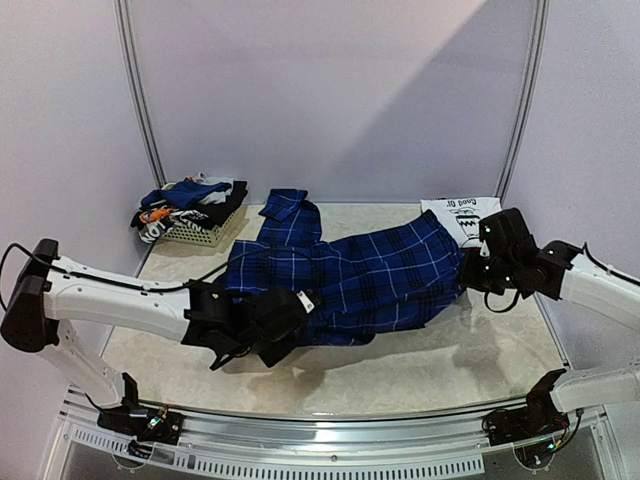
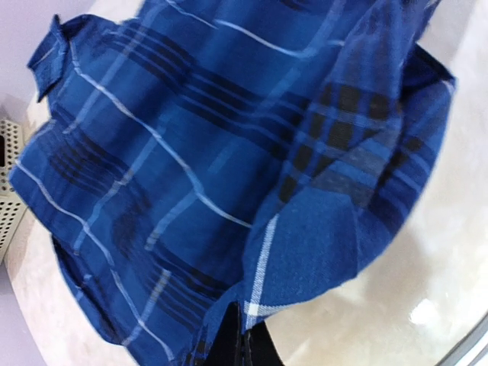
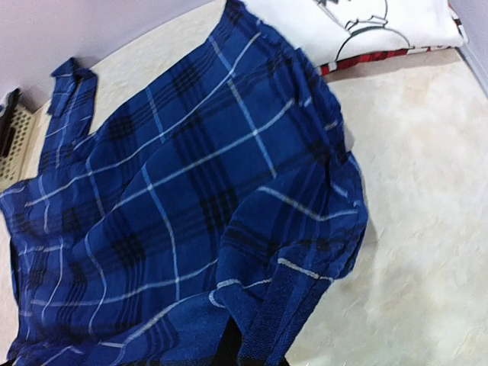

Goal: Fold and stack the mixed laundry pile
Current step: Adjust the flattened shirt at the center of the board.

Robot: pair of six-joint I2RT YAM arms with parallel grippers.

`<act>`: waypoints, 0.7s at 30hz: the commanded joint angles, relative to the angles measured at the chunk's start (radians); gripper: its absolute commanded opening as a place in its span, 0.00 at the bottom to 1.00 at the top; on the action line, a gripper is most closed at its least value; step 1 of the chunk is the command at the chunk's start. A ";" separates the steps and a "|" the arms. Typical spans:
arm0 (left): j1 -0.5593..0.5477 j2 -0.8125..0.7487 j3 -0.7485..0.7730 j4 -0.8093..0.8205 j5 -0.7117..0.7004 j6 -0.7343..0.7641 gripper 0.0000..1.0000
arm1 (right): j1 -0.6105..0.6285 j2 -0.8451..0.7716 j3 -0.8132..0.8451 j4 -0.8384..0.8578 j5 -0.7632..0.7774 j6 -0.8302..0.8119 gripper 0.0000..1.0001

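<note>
my left pincer (image 1: 292,318) is clamped together on the near hem of the plaid shirt (image 1: 350,280), at about 7 o'clock of the cloth. in my left wrist view the blue fabric (image 2: 191,168) bunches down into my dark fingers (image 2: 244,349) at the bottom edge. my right pincer (image 1: 470,268) is squeezed tight on the same shirt at its 3 o'clock end, and my right wrist view shows a fold of the cloth (image 3: 191,206) pinched between the fingers (image 3: 232,352).

the shirt stretches across the middle of the table (image 1: 480,360) between my two arms. one sleeve (image 1: 288,212) lies flat, pointing toward 11 o'clock.

at 10 o'clock of the table stands the white basket (image 1: 205,236), with a heap of clothes (image 1: 190,198) in blue, black, grey and orange on top. at 1 o'clock lies a white folded top (image 1: 462,212) with a cartoon print, just beyond my right pincer, and a red edge shows under it in the right wrist view.
</note>
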 commanded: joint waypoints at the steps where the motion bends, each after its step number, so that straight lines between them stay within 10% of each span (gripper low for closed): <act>1: 0.097 -0.039 0.058 -0.047 0.046 0.057 0.00 | -0.111 0.158 0.114 0.064 -0.055 -0.104 0.00; 15: 0.487 0.224 0.325 0.018 0.212 0.148 0.00 | -0.267 0.821 0.602 0.124 -0.200 -0.207 0.00; 21: 0.478 0.410 0.482 -0.037 0.111 0.144 0.46 | -0.273 0.946 0.674 0.120 -0.230 -0.222 0.00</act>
